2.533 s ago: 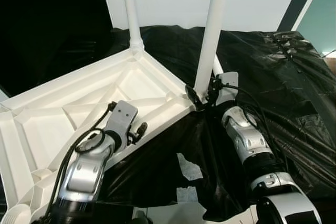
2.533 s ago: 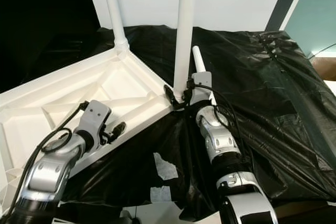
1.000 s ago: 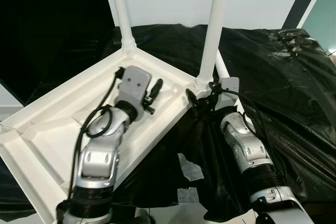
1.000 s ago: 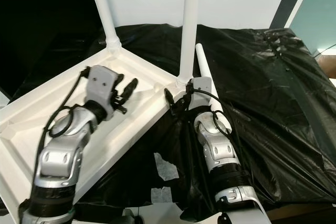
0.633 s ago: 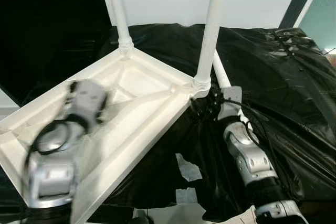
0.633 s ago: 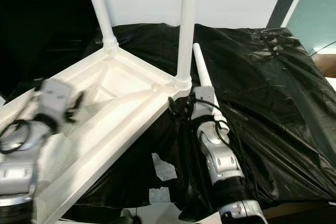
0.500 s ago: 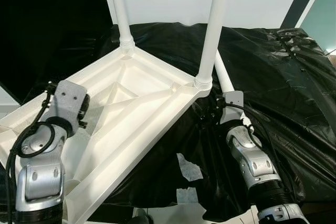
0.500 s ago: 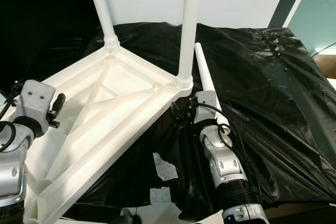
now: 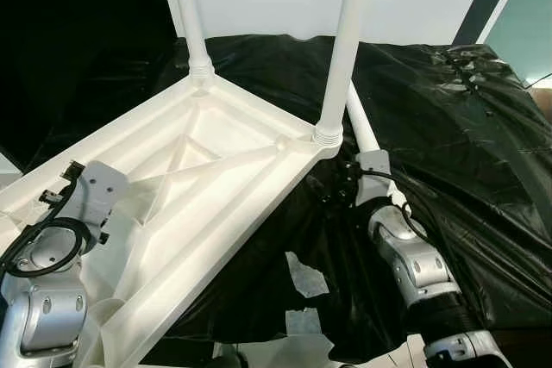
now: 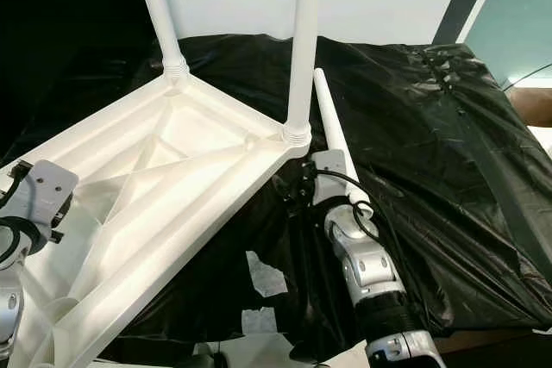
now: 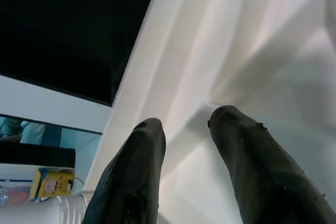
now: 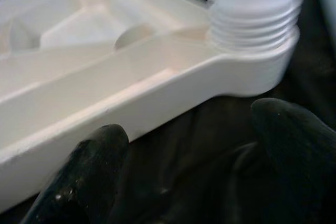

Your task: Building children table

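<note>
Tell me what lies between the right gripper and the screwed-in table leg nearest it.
Rumpled black plastic sheet and the tabletop's white rim, in the right wrist view. The open right gripper sits just short of the leg in the tabletop's corner.

white plastic tabletop (image 9: pixel 207 170), ribbed underside, w/ white legs (image 9: pixel 343 49). loose white leg (image 10: pixel 332 127) on glossy black sheet (image 9: pixel 448 127). silver arms, black fingers (image 11: pixel 142 171). white wall, teal panel (image 9: pixel 530 15) at the right edge.

Both upright legs (image 9: pixel 349 49) run past the top edge.
</note>
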`<state>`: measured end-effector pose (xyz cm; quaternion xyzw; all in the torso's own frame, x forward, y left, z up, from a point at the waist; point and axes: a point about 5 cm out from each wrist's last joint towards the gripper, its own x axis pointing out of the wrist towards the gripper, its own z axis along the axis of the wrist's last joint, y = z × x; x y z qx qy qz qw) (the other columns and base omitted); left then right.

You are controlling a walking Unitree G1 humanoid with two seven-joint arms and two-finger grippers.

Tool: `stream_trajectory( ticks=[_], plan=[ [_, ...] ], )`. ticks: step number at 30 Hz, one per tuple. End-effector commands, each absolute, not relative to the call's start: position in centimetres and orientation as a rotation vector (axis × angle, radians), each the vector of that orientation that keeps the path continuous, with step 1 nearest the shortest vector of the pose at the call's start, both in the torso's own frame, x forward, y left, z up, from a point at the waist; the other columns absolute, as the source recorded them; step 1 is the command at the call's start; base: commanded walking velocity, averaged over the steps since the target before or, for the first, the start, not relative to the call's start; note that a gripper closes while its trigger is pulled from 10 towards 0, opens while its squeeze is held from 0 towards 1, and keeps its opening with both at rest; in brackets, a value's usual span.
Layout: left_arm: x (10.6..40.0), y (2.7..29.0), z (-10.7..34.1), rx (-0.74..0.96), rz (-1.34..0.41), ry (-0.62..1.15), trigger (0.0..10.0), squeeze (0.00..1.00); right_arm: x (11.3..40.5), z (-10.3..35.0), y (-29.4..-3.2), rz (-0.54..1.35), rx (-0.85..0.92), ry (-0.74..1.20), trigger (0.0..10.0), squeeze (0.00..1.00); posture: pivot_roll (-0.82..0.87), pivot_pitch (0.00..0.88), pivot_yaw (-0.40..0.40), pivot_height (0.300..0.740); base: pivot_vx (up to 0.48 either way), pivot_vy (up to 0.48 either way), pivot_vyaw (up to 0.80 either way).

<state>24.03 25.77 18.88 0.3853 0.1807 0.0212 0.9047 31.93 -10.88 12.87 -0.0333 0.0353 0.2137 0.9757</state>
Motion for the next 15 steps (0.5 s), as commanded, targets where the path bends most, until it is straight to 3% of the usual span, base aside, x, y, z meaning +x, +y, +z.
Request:
stream_trajectory(
  ticks=[1, 3, 8, 15],
  plan=[
    [23.7, 25.6, 18.5, 0.845, 0.001, 0.422, 10.0, 0.0, 32.4, 12.4, -10.6, 0.47, -0.053, 0.127, 10.0, 0.0, 0.21, 0.085, -0.021, 0.74, 0.0, 0.0, 0.0],
    [23.7, 25.6, 18.5, 0.845, 0.001, 0.422, 10.0, 0.0, 32.4, 12.4, -10.6, 0.47, -0.053, 0.127, 10.0, 0.0, 0.21, 0.085, -0.021, 0.74, 0.0, 0.0, 0.0],
    [22.2, 24.4, 16.3, 0.979, -0.244, 0.603, 10.0, 0.0, 34.4, 13.0, -9.8, 0.537, -0.058, 0.189, 10.0, 0.0, 0.22, 0.08, -0.022, 0.74, 0.0, 0.0, 0.0],
    [20.7, 22.7, 15.1, 0.951, -0.447, 0.699, 10.0, 0.0, 35.2, 13.3, -9.6, 0.585, -0.075, 0.2, 10.0, 0.0, 0.21, 0.072, -0.017, 0.74, 0.0, 0.0, 0.0]
  ],
)
